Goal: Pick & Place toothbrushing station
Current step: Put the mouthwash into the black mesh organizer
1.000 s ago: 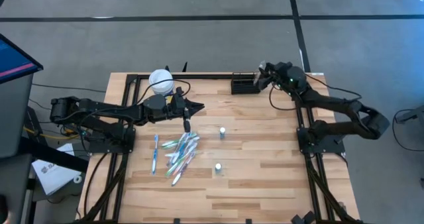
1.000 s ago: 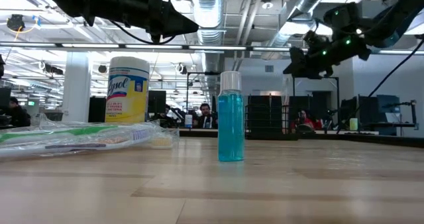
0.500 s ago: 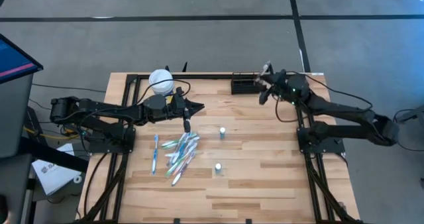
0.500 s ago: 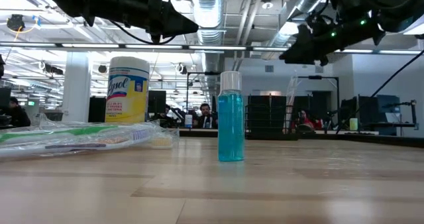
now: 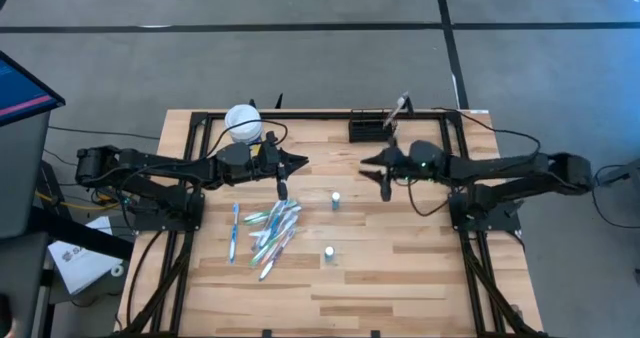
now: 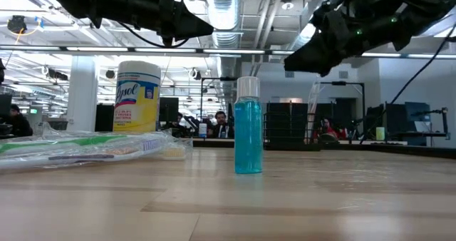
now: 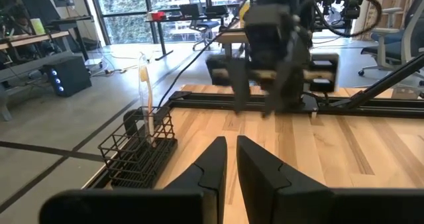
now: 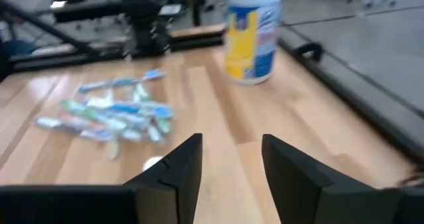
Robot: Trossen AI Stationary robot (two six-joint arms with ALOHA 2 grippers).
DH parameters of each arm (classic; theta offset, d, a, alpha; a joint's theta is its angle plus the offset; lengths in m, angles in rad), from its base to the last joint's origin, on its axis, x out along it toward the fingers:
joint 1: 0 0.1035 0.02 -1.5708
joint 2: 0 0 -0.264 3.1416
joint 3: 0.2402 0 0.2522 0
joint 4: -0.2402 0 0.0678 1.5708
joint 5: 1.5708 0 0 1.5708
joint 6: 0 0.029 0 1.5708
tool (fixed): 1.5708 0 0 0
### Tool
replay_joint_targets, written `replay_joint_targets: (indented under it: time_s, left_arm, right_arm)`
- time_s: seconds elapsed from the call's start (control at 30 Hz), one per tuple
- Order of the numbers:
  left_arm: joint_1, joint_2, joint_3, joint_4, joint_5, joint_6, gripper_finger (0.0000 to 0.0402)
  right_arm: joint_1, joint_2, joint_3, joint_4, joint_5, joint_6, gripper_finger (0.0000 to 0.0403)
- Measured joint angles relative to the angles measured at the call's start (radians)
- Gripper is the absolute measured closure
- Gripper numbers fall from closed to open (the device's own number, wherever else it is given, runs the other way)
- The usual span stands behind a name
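Note:
The toothbrushing station, a black wire caddy point(image 5: 368, 128) point(image 7: 136, 151), stands on its base at the table's far edge. A packaged toothbrush point(image 5: 400, 105) point(image 7: 146, 95) stands upright in its right end. My right gripper point(image 5: 365, 161) point(image 8: 228, 144) hovers open and empty over the table's middle, on the near side of the caddy, pointing toward the left arm. My left gripper point(image 5: 303, 162) point(image 7: 230, 143) hangs above the table facing it, fingers nearly together with nothing between them. A pile of packaged toothbrushes point(image 5: 272, 228) point(image 8: 112, 114) lies on the table below the left gripper.
A white round tub with a yellow label point(image 5: 243, 123) point(image 6: 137, 97) stands at the far left. Two small blue bottles point(image 5: 335, 199) point(image 5: 328, 254) stand upright near the middle. Black frame rails point(image 5: 455, 178) run along the table's left and right sides.
My right gripper has swung away from the caddy's right end at the far edge toward the table's middle and near side, turning to point at the left arm. The toothbrush stays standing in the caddy.

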Motion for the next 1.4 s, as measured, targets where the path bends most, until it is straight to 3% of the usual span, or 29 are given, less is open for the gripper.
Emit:
replay_joint_targets:
  time_s: [0.33,0.6,0.83,1.13,1.4]
  left_arm:
    - [0.000,0.000,0.000,0.000,-0.005,0.000,0.0370]
    - [0.000,0.000,0.000,0.000,-0.004,0.000,0.0370]
    - [0.000,0.000,0.000,0.000,-0.003,0.000,0.0370]
    - [0.000,0.000,0.000,-0.001,0.000,0.000,0.0370]
    - [0.000,0.000,0.000,-0.003,0.001,0.000,0.0370]
  right_arm:
    - [0.081,0.212,0.000,0.182,0.013,0.031,0.0257]
    - [0.121,0.335,0.001,0.300,0.034,0.054,0.0233]
    - [0.153,0.410,0.026,0.321,0.035,0.048,0.0208]
    - [0.157,0.502,0.087,0.319,0.035,0.027,0.0208]
    - [0.159,0.510,0.093,0.313,0.034,0.027,0.0202]
